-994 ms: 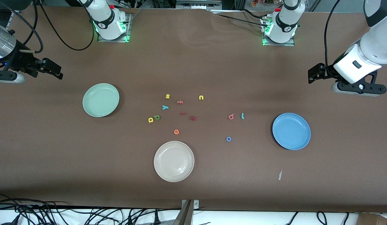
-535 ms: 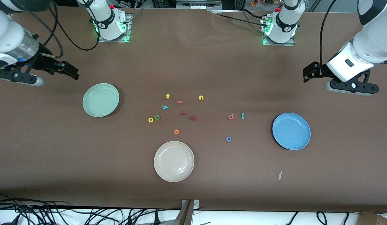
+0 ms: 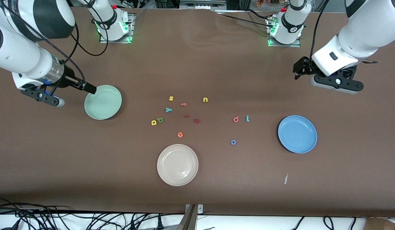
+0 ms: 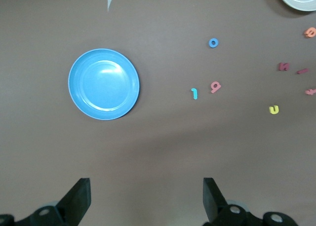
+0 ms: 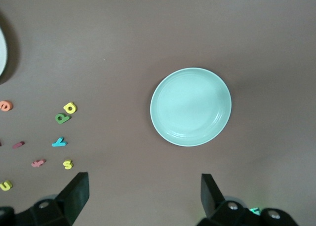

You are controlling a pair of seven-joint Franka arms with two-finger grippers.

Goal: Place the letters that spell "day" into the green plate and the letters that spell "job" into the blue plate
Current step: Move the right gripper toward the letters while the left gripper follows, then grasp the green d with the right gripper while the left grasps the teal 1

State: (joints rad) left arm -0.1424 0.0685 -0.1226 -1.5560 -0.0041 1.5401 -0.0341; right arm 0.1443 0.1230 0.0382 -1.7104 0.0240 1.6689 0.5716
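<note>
Wide bare table is left between the blue plate (image 3: 297, 134) and the letter "o" (image 3: 233, 142); the centre is crowded by scattered letters (image 3: 183, 104).

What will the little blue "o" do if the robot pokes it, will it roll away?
Probably not. The blue "o" lies flat on the brown table, so a poke would likely make it slide. It looks small and thin like the other letters, so it is probably very light. Lying that flat, it may be hard to pinch from above.
</note>
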